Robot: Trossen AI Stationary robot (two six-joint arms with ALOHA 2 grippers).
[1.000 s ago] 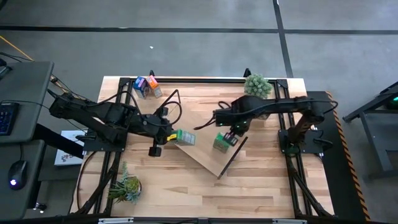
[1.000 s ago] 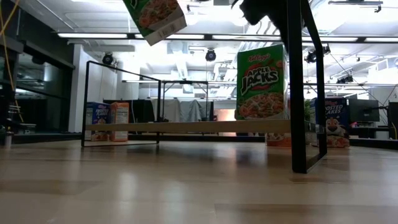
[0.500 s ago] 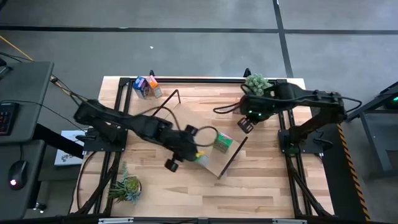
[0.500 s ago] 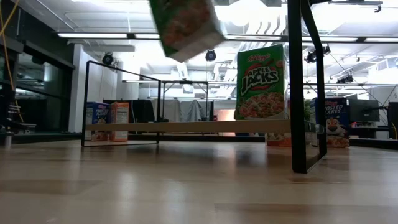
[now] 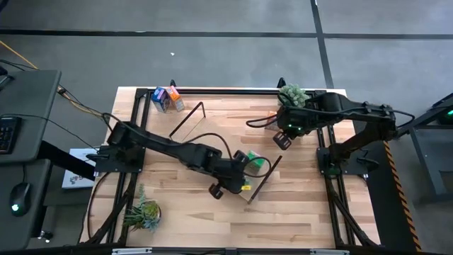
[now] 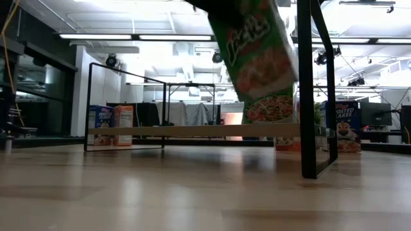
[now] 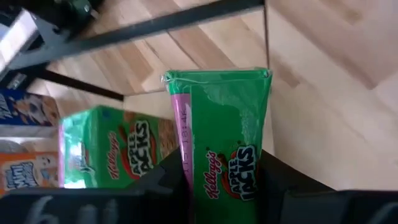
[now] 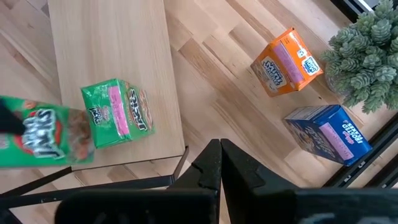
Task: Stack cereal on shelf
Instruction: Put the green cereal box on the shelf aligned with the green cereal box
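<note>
Wood, printed cardboard and dark matt metal

I see the bench as striped light wood with a smooth, slightly shiny finish, and the shelf as paler, plain wood with thin black wire frame ends. The green cereal boxes are glossy printed cardboard; the orange box and the blue box look the same. My right fingers look like matt black plastic. The plant looks rough and dull.

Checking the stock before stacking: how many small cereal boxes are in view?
6. One green box stands on the shelf, another is in the left gripper; blue and orange at the far-left corner; orange and blue near the right arm.
</note>
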